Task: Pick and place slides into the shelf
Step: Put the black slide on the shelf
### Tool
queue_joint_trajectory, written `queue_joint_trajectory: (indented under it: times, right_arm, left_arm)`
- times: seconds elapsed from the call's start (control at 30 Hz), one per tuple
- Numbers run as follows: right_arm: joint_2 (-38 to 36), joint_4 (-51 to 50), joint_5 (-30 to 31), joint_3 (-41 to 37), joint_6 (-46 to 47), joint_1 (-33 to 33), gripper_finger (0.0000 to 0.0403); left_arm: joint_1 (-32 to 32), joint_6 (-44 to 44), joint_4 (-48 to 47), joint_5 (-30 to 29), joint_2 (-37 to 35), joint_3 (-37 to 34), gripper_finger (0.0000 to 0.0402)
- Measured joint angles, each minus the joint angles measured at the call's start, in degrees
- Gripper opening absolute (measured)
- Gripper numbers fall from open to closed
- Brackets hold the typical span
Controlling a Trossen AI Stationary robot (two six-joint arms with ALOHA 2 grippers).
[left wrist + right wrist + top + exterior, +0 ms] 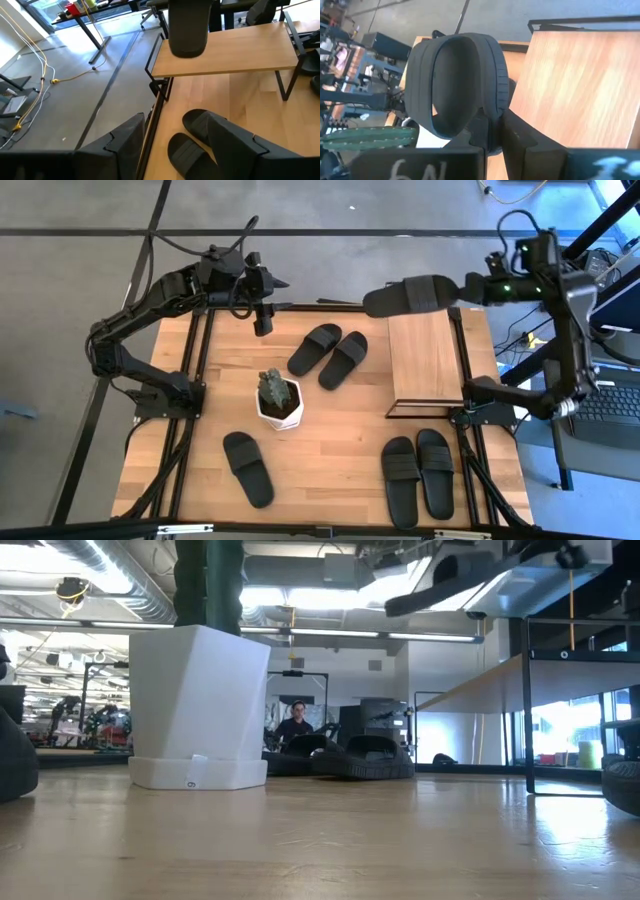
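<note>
The right pincer (470,288) pinches a slide (410,295) above the shelf (425,360); the left pincer (262,320) hovers spread.

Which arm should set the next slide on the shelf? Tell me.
Right: the right gripper is already shut on a slide, held above the far edge of the shelf. The left gripper hangs open and empty across the table.
</note>
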Motion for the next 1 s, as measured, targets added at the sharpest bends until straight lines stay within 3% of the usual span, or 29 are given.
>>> queue_joint_trajectory:
  times: [0.2,0.57,1.0]
  right_arm:
    - [-4.4,-1.1,3.6,0.0,2.3,0.0,0.0032]
    - [-3.5,-4.7,7.1,0.0,-1.2,-0.8,0.0032]
    - [-1.3,-8.5,8.2,0.0,-10.4,-10.8,0.0031]
  left_arm:
    - [0.0,-0.4,-0.1,0.0,0.0,0.0,0.0207]
    - [0.0,-2.6,-3.6,0.0,0.0,0.0,0.0207]
    - [0.0,-3.4,-6.6,0.0,0.0,0.0,0.0207]
